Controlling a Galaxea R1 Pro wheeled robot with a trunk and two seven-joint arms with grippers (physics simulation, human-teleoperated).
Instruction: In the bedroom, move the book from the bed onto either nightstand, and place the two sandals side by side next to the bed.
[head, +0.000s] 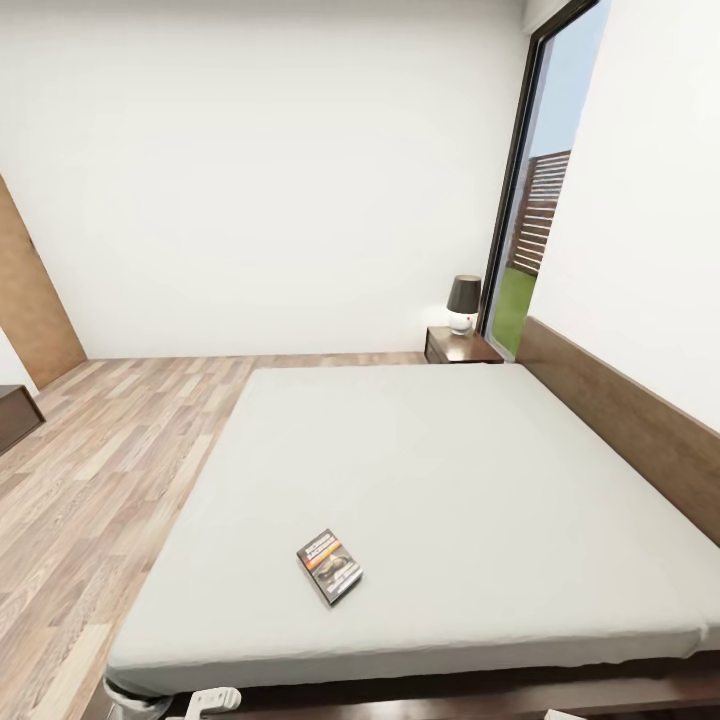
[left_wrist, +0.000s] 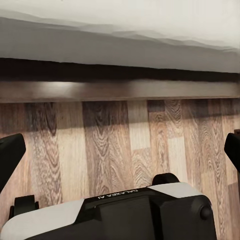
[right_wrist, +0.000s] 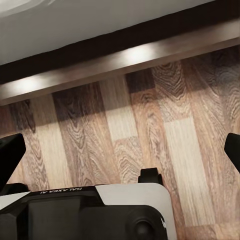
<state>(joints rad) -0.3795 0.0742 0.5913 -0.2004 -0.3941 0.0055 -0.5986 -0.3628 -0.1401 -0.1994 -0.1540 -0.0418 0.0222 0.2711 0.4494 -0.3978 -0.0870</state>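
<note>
Head camera: I am parked at the long side of the bed (head: 450, 470), looking across its pale grey mattress, with the flat wooden headboard (head: 630, 420) on the right wall. The book (head: 329, 566) lies flat on the mattress, near the side edge closest to me and left of centre, angled slightly, well clear of every mattress edge. Nothing else rests on the mattress that I can see.

Far corner: one nightstand (head: 458, 347) stands just beside the head end of the bed, against the tall dark-framed window (head: 535, 190), with a small lamp (head: 463, 303) on its top. Bare top shows in front of the lamp base from here.

Open room: a broad strip of wood plank floor (head: 110, 450) runs along the left side of the bed up to the white back wall. A brown door (head: 35, 300) sits at far left, and a dark cabinet corner (head: 15, 415) pokes in at the left edge.

Left wrist camera: left gripper (left_wrist: 120, 155) fingers spread wide, nothing between them, hanging over planks facing the dark bed frame (left_wrist: 120, 90).

Right wrist camera: right gripper (right_wrist: 120, 152) likewise spread and empty, over planks near the frame rail.
</note>
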